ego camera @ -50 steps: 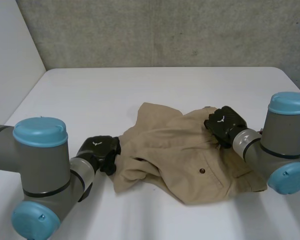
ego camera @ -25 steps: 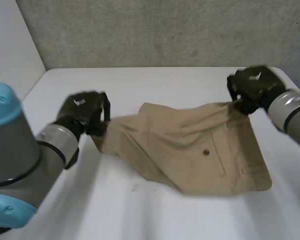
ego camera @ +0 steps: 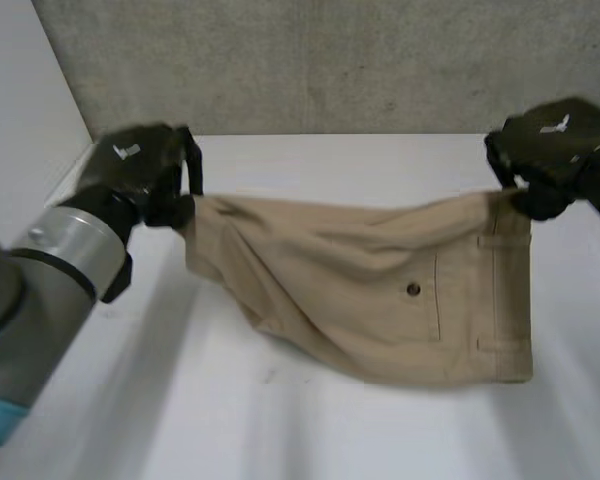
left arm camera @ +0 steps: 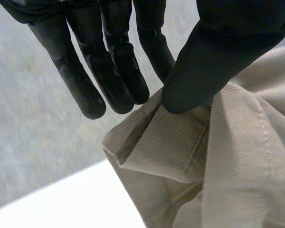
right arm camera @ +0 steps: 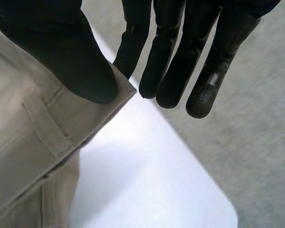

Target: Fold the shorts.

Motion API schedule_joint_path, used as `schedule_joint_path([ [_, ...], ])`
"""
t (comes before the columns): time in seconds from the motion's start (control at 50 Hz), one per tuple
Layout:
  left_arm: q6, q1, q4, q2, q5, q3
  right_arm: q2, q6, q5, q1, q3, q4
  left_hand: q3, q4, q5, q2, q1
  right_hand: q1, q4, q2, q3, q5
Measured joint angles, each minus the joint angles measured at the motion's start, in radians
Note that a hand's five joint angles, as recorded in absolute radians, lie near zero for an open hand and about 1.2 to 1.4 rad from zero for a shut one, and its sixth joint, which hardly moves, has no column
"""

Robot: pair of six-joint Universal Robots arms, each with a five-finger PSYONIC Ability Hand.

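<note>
Shorts [ego camera: 380, 290] hang stretched over the desk [ego camera: 280, 430], my left hand [ego camera: 140, 175] pinching one top corner by the left edge, my right hand [ego camera: 555, 150] pinching the waistband corner by the right edge.

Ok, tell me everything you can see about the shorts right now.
The shorts are tan, of a woven cotton-like cloth, with a back pocket closed by a dark button and a belt loop at the waistband. They hang stretched sideways over the white table. The left hand pinches a hemmed upper corner in its fingers, and the right hand pinches the waistband corner. The cloth sags and creases between them.
</note>
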Motion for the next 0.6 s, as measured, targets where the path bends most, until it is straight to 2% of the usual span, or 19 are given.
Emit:
schedule_joint_path([
  [0.2, 0.171, 0.006, 0.01, -0.267, -0.005, 0.17, 0.183, -0.001, 0.046, 0.015, -0.09, -0.091, 0.0, 0.0, 0.0, 0.001, 0.0, 0.0, 0.0, 0.0, 0.0, 0.0],
  [0.22, 0.206, 0.008, 0.018, -0.317, -0.007, 0.254, 0.22, 0.029, 0.067, 0.025, -0.133, -0.149, 0.0, 0.0, 0.0, 0.001, 0.0, 0.0, 0.0, 0.002, 0.0, 0.0],
  [0.28, 0.224, 0.008, 0.04, -0.345, -0.009, 0.366, 0.243, 0.074, 0.102, 0.04, -0.196, -0.239, 0.001, 0.0, 0.0, 0.002, 0.001, 0.0, 0.001, 0.004, 0.0, 0.0],
  [0.3, 0.232, 0.009, 0.071, -0.357, -0.012, 0.467, 0.25, 0.109, 0.135, 0.05, -0.246, -0.315, 0.001, 0.0, 0.0, 0.002, 0.001, 0.0, 0.004, 0.007, 0.005, 0.0],
  [0.38, 0.236, 0.013, 0.169, -0.349, -0.028, 0.661, 0.227, 0.191, 0.207, 0.068, -0.349, -0.512, 0.001, 0.0, 0.0, 0.002, 0.001, 0.0, 0.004, 0.007, 0.005, 0.0],
  [0.4, 0.236, 0.013, 0.169, -0.349, -0.028, 0.661, 0.227, 0.191, 0.207, 0.068, -0.349, -0.512, 0.001, 0.0, 0.0, 0.002, 0.001, 0.0, 0.004, 0.007, 0.005, 0.0],
  [0.44, 0.235, 0.018, 0.263, -0.31, -0.05, 0.758, 0.181, 0.237, 0.241, 0.076, -0.394, -0.642, 0.001, 0.0, 0.0, 0.002, 0.001, 0.0, 0.004, 0.007, 0.005, 0.0],
  [0.56, 0.231, 0.019, 0.36, -0.231, -0.066, 0.757, 0.13, 0.261, 0.25, 0.088, -0.389, -0.711, 0.001, 0.0, 0.0, 0.002, 0.001, 0.0, 0.004, 0.007, 0.005, 0.0],
  [0.6, 0.229, 0.018, 0.396, -0.176, -0.063, 0.656, 0.108, 0.262, 0.236, 0.093, -0.333, -0.715, 0.001, 0.0, 0.008, 0.002, 0.001, 0.0, 0.004, 0.007, 0.005, 0.0],
])
